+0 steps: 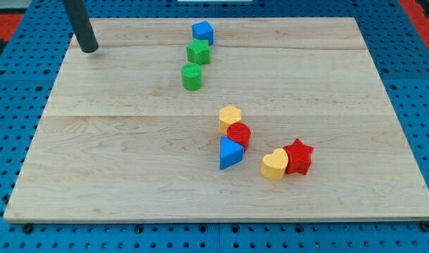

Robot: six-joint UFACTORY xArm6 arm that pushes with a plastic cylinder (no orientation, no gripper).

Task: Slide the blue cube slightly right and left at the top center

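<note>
So my tip (90, 49), the end effector on this rig, is just a bare dark rod with nothing to open or close and nothing held, parked way over at 10 o'clock on the bench (116, 176). It's well apart from every block. The blue cube (203, 31) sits up at 12 o'clock near the far edge, touching the green star-ish block (198, 52) right below it, and a green cylinder (192, 76) is just beside that. Down around 5 o'clock there's a cluster: yellow hexagon (230, 119), red cylinder (239, 134), blue triangle (230, 153), then a yellow heart (274, 165) touching a red star (298, 156).
</note>
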